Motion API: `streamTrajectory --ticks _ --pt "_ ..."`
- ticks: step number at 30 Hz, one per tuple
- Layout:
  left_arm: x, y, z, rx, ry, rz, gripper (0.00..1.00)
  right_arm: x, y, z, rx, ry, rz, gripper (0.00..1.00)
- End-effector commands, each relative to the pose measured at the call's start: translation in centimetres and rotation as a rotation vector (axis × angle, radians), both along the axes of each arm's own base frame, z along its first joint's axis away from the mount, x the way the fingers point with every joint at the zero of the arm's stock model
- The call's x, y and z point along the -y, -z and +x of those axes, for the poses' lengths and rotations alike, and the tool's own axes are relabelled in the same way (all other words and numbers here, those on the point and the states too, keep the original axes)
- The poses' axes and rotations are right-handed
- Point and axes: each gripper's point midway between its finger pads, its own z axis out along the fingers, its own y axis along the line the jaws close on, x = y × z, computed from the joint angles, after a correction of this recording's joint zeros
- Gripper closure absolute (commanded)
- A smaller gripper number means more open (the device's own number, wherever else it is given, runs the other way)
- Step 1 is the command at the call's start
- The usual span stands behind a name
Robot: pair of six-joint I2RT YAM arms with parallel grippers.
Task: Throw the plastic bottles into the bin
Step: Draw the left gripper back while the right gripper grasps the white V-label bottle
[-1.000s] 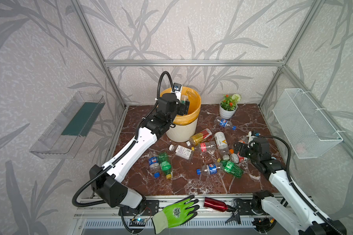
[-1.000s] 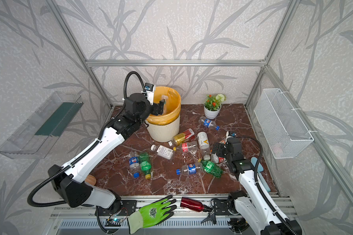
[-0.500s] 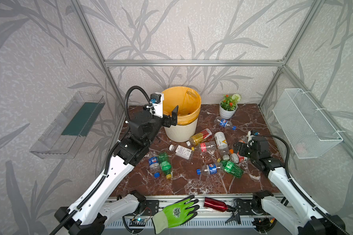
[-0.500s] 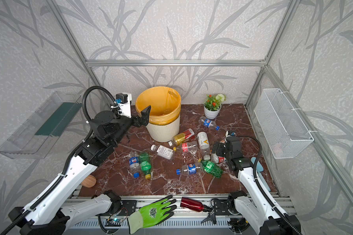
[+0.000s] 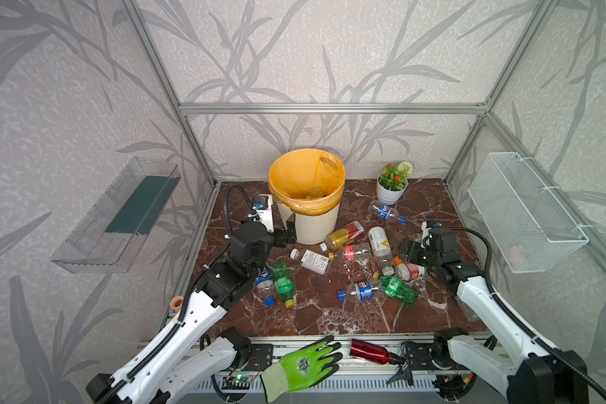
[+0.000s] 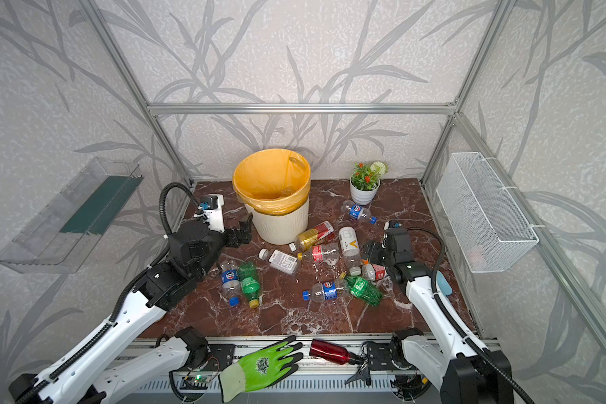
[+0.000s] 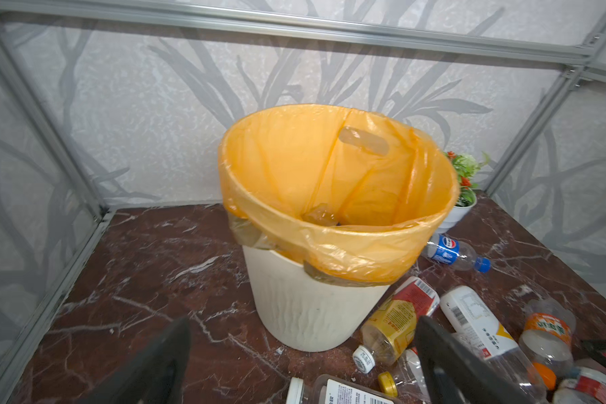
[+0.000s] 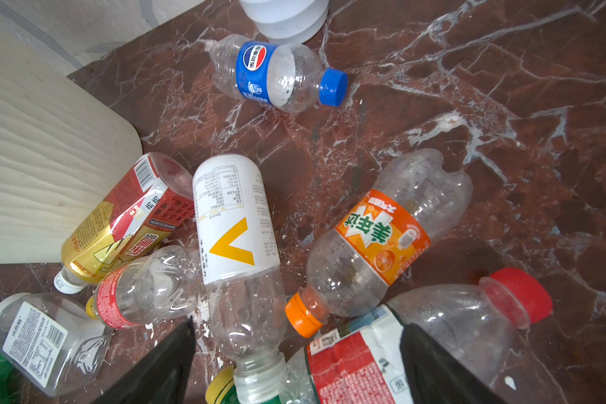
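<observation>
Because the plastic bottles (image 5: pixel 378 243) beside the bin (image 5: pixel 317 227) look light and crushable, a gentle mid-body hold seems best. The left gripper (image 6: pixel 243 231) gapes empty; the right gripper (image 5: pixel 410 251) spreads over bottles, clamping none.

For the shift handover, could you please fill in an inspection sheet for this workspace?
Surface: brown marble tabletop.
Job's things: plastic bottles lie scattered beside the bin, which stands upright, lined.
Clutter: green glove and red metal bottle on front rail; flower pot at back.
End effectors: left end effector open, empty; right end effector open above red-capped bottle.
Cables: black cables loop at both wrists.
Surroundings: wire basket on right wall, clear shelf on left.
</observation>
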Motion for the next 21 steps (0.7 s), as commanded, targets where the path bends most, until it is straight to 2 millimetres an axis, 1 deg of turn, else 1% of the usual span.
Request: streamTrajectory --ticks 1,5,7,9,13,17,21 --pt "-3.4 1.5 -0.5 -0.026 -0.188 -0.049 0.01 -0.9 -0.4 0.9 -0.028 -0.062 -0.014 0.11" --pt "-4.6 2.7 -0.6 -0.036 -0.245 -0.043 0.01 -3.0 0.9 1.8 -0.092 -0.149 -0.037 0.13" --pt "-5.4 3.4 -0.5 -0.056 -0.283 -0.04 0.01 -4.1 1.6 2.2 -0.132 -0.199 -0.084 0.15" --pt "-5.8 4.3 -0.4 -0.081 -0.302 -0.043 0.01 -4.8 2.4 2.4 -0.178 -0.234 -0.13 0.17" --pt "-6.6 5.6 -0.2 -0.115 -0.324 -0.066 0.01 -5.3 4.0 2.5 -0.282 -0.27 -0.165 0.2" --pt "-7.0 6.1 -0.1 -0.128 -0.323 -0.081 0.01 -5.7 5.5 2.4 -0.352 -0.304 -0.183 0.2" --pt "-7.0 6.3 0.1 -0.142 -0.313 -0.083 0.01 -6.1 6.5 2.6 -0.386 -0.325 -0.191 0.21"
